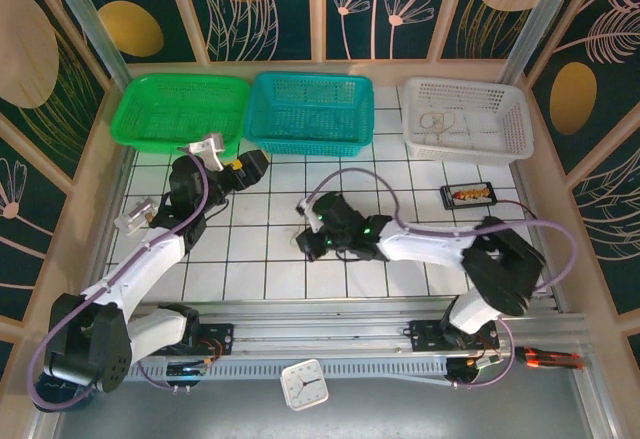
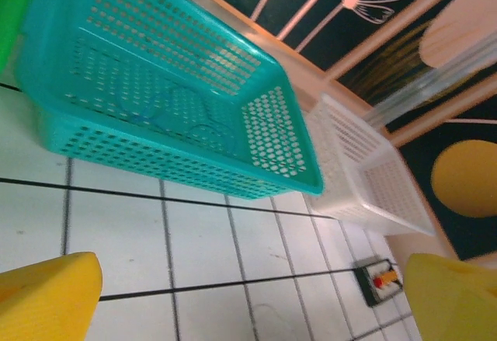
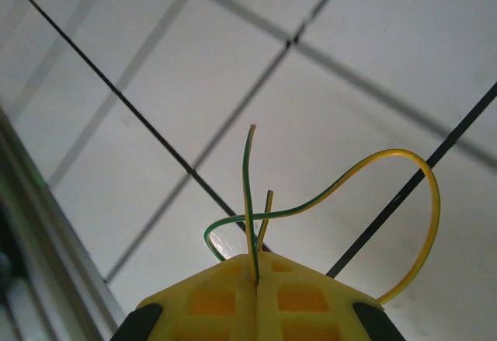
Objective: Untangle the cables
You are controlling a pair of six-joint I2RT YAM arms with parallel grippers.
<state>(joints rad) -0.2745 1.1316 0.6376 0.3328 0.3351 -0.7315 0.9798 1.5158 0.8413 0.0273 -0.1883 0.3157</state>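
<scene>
Right wrist view has the right claw point(image 3: 256, 267) closed on a thin yellow-green wire point(image 3: 396, 152), pinched in the seam between its yellow fingers point(image 3: 233, 279) just above the tiled desk point(image 3: 373, 38). Two short ends stand straight out ahead of the fingertips. The rest sweeps toward the right edge of that view in one open loop and curls back down beside the claw. The wire's slack therefore lies ahead of the claw and to one side, not under it. In the top external view the right claw point(image 1: 313, 236) sits near mid-desk. The left claw point(image 1: 248, 166), fingers spread wide and holding nothing, hovers just before the teal basket point(image 1: 310, 144), near the other claw but apart from it. Bluish loops point(image 2: 147, 116) lie inside that basket, and a tan loop point(image 1: 435, 122) lies in the white basket point(image 1: 515, 134). The left arm looks close enough to take a free end if a pull-apart is needed.
</scene>
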